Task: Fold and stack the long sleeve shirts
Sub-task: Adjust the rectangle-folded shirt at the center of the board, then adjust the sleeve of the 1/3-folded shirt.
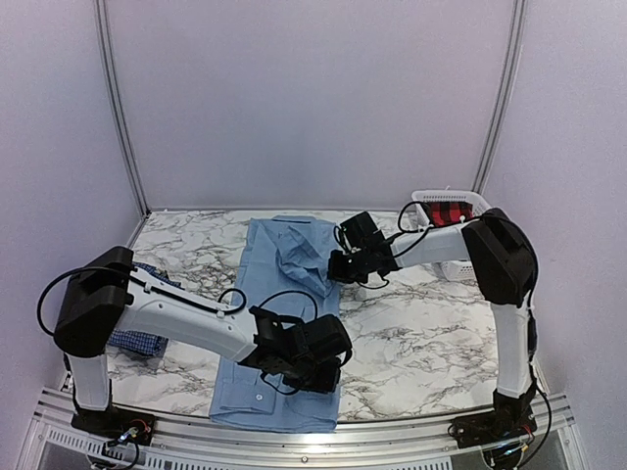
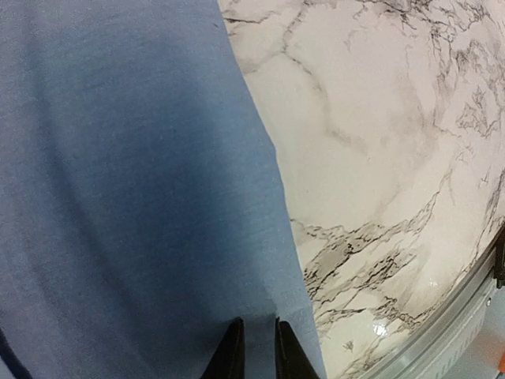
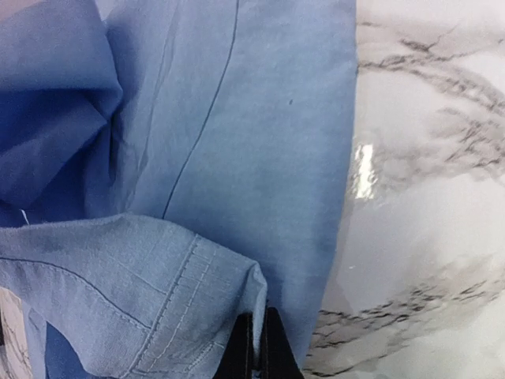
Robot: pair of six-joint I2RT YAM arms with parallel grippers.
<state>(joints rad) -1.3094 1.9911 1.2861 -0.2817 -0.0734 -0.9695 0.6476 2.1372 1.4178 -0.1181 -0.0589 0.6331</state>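
Note:
The light blue shirt (image 1: 284, 294) lies lengthwise on the marble table, with a sleeve bunched on its upper part. My left gripper (image 1: 315, 370) is low over the shirt's lower right part. In the left wrist view (image 2: 259, 351) its jaws stand a narrow gap apart with blue cloth (image 2: 134, 197) flat beneath them, near the shirt's right edge. My right gripper (image 1: 340, 264) is at the shirt's right edge higher up. It is shut (image 3: 260, 347) on a stitched fold of the cloth (image 3: 158, 300). The dark blue checked shirt (image 1: 137, 338) lies at the left, partly under my left arm.
A white basket (image 1: 460, 266) holding a red and black cloth (image 1: 449, 213) stands at the back right. Bare marble (image 1: 421, 343) lies right of the shirt. The table's metal front rail (image 1: 392, 431) runs close below the left gripper.

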